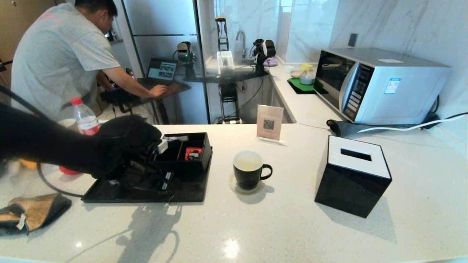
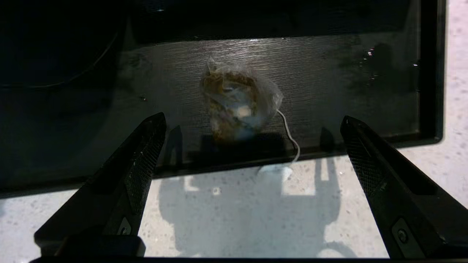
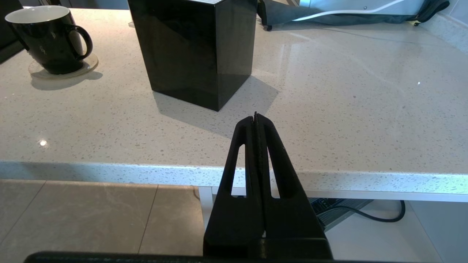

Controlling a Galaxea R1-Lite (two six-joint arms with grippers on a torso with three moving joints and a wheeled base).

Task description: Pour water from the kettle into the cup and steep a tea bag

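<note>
Left wrist view: left gripper [image 2: 252,120] spread wide over tea bag [image 2: 239,106] on tray [image 2: 426,73]; right gripper [image 3: 256,118] pressed together.

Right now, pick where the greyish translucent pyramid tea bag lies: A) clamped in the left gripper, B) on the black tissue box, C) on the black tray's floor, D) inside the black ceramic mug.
C: the tea bag lies on the black tray, ahead of the open left gripper, untouched.

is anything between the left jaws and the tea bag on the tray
Nothing visible. The left gripper is open above the black tray, and the tea bag lies bare on the tray floor between the jaws' line, its string trailing over the tray's edge onto the counter.
</note>
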